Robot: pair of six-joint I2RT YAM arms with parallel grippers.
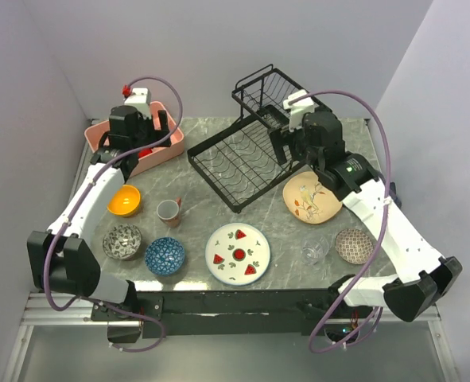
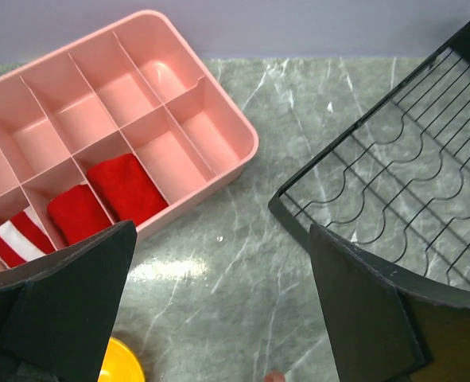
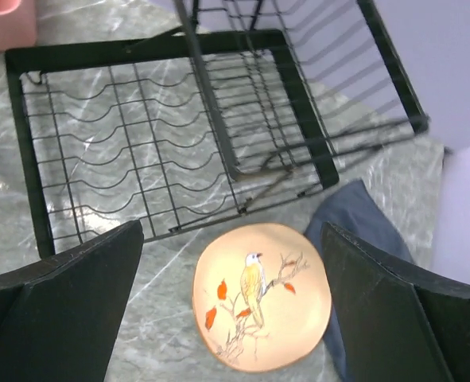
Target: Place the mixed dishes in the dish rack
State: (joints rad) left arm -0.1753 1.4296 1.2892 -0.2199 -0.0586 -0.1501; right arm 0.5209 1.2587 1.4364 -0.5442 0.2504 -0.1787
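Locates the dish rack [image 1: 238,163] at the far middle of the counter [image 1: 199,216], set at an angle, with no dish in its slots. Finds both pincers spread wide and holding nothing:
- Left gripper [image 2: 223,231] over bare counter between the pink tray [image 2: 227,163] and the rack's left corner.
- Right gripper [image 3: 233,231] over the cream bird-motif plate [image 3: 258,298], just off the rack's right edge.

Reads this as readiness to take the nearest plate first.

Counts the other dishes toward the near edge: orange bowl [image 1: 124,200], terracotta cup [image 1: 168,211], grey bowl [image 1: 122,241], blue bowl [image 1: 165,255], watermelon-slice plate [image 1: 238,253], clear glass [image 1: 315,253], brown bowl [image 1: 354,245]. Notes none stacked, so probably room for a grasp on each.
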